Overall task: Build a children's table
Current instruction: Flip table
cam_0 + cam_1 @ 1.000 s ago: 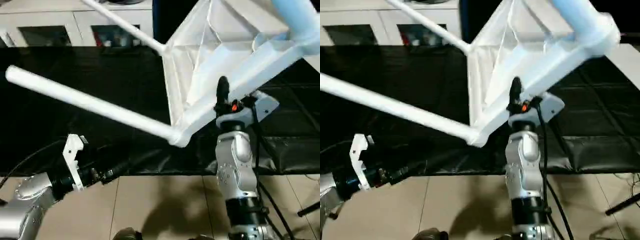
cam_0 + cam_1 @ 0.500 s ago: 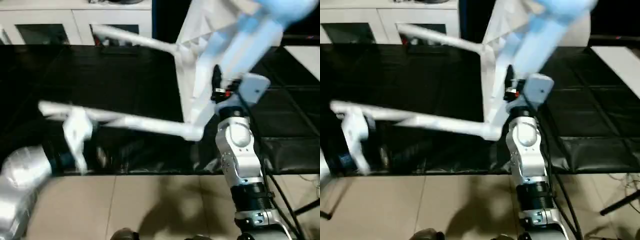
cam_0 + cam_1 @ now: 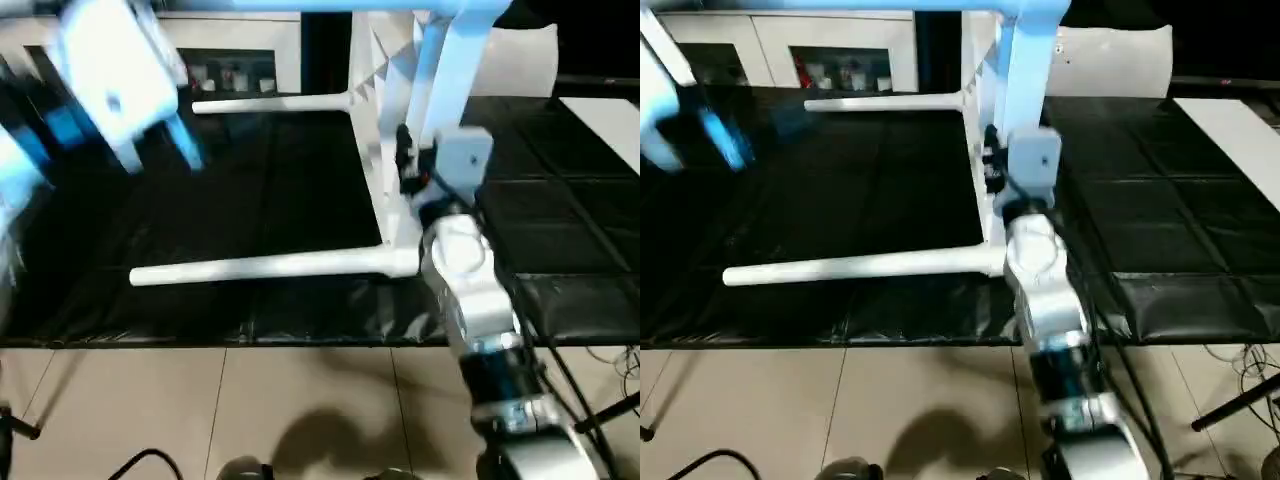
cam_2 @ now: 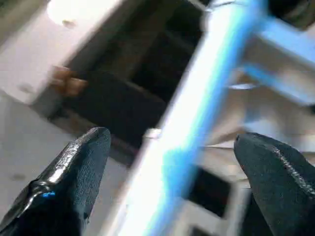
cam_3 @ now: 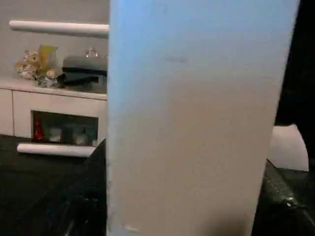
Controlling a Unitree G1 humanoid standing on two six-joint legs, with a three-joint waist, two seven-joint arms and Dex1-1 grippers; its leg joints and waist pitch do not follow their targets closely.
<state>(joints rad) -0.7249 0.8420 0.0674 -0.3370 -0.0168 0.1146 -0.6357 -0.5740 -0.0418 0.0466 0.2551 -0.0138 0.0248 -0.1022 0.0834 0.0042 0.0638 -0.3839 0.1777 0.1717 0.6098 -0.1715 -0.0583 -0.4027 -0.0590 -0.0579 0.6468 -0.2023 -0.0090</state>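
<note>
Black matting (image 3: 260, 190) underlies the legged children's table (image 3: 385, 200), tipped on edge; right gripper (image 3: 405, 165) spans its frame, left gripper (image 4: 167, 162) gapes empty (next: upright it).

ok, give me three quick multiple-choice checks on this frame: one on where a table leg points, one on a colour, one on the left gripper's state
1. The near leg of the children's table points:
A. straight up
B. to the robot's left, about level
C. toward the tiled floor

2. The mat under the table is:
A. black
B. white
C. blue

3. The left gripper is:
A. shut on a leg
B. shut on nothing
C. open

Key:
1 B: the near leg runs sideways from the children's table, which stands on its edge, and ends at picture left.
2 A: the mat is black, against the white table parts.
3 C: in the left wrist view the left gripper has its fingers wide apart.
</note>
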